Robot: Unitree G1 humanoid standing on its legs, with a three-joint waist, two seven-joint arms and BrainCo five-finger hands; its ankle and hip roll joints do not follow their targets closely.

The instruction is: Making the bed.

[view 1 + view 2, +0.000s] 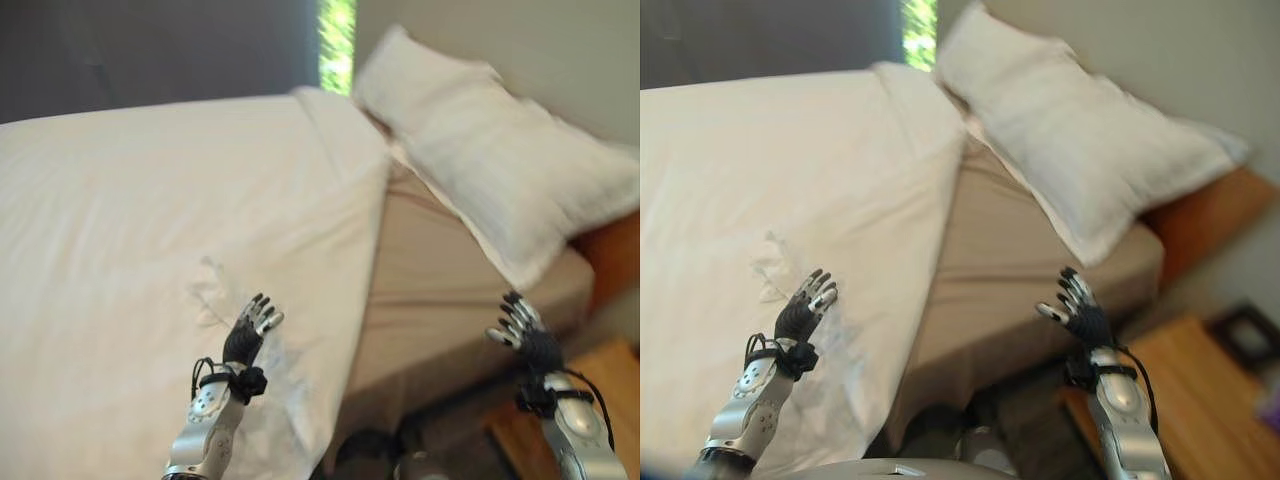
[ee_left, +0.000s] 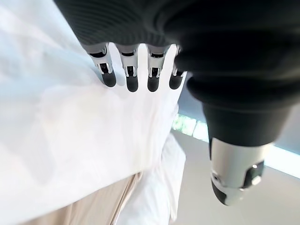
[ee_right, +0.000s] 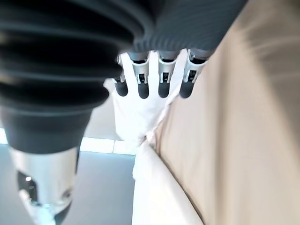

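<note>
A white duvet (image 1: 150,230) covers the left part of the bed, and its edge runs down the middle. Beside it the tan fitted sheet (image 1: 440,270) lies bare. A white pillow (image 1: 500,150) leans at the head of the bed on the right. My left hand (image 1: 250,330) hovers open above the duvet near its edge, fingers straight, holding nothing. My right hand (image 1: 525,335) is open too, raised near the bed's near right corner with nothing in it. The left wrist view shows straight fingers (image 2: 131,77) over the duvet (image 2: 70,140); the right wrist view shows fingers (image 3: 143,79) mostly against the pillow.
A wooden bed frame (image 1: 610,255) edges the mattress on the right. A wooden nightstand (image 1: 1200,390) stands at the lower right, close to my right arm. A dark curtain (image 1: 150,50) and a bright window strip (image 1: 337,40) lie behind the bed.
</note>
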